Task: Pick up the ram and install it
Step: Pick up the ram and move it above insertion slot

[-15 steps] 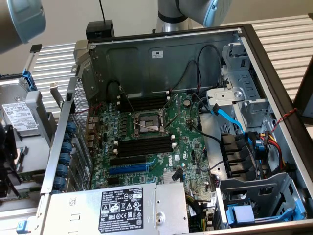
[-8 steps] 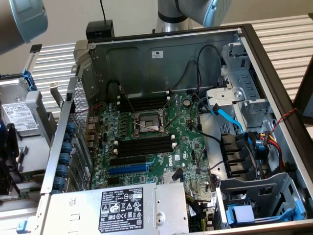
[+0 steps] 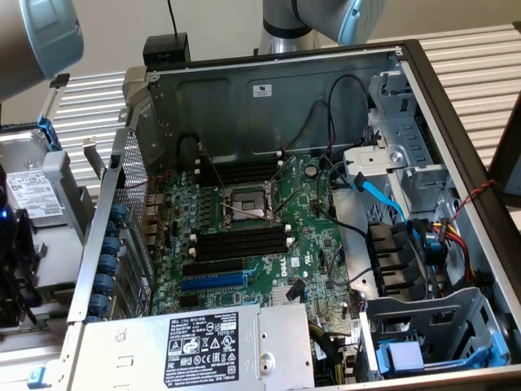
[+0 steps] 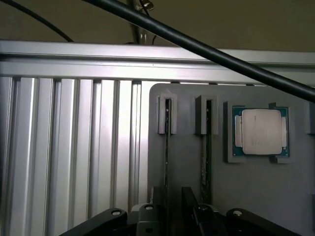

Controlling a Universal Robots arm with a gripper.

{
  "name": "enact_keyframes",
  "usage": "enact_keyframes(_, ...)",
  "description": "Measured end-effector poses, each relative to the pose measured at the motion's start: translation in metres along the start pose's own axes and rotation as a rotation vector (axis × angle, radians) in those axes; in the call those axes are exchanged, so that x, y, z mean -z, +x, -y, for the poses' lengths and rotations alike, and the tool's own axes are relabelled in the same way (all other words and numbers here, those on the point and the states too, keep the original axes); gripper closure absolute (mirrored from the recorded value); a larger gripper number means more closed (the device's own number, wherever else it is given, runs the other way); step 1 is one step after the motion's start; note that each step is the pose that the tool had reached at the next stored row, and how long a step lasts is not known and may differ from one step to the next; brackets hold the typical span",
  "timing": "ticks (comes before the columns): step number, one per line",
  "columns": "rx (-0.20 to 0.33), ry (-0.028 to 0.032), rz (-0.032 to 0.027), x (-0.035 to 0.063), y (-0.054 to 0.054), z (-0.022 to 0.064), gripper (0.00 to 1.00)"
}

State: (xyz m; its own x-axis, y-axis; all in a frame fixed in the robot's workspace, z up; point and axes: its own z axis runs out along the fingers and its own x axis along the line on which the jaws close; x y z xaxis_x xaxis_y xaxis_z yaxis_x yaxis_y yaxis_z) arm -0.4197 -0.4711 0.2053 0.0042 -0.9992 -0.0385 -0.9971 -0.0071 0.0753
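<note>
The ram [image 4: 167, 147] is seen edge-on, stood in a slotted grey holder [image 4: 246, 196] on the slatted bench [image 4: 74, 147]. A second stick [image 4: 206, 157] stands just beside it, and a processor [image 4: 259, 132] is seated further along the same holder. The hand [image 4: 173, 204] is held at one end of the ram, fingers apart, nothing gripped. In the exterior view an opened computer case [image 3: 269, 98] is shown, with black memory slots [image 3: 244, 242] on its green board.

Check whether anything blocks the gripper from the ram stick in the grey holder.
Nothing visible does. The open gripper lines up with one ram stick standing on edge in the grey holder, with no object between them. The black cable passes clear of that stick.
</note>
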Motion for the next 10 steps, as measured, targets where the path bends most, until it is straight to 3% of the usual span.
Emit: enact_keyframes(10,0.0,0.0,0.0001,-0.0035,0.0001,0.0003,0.69)
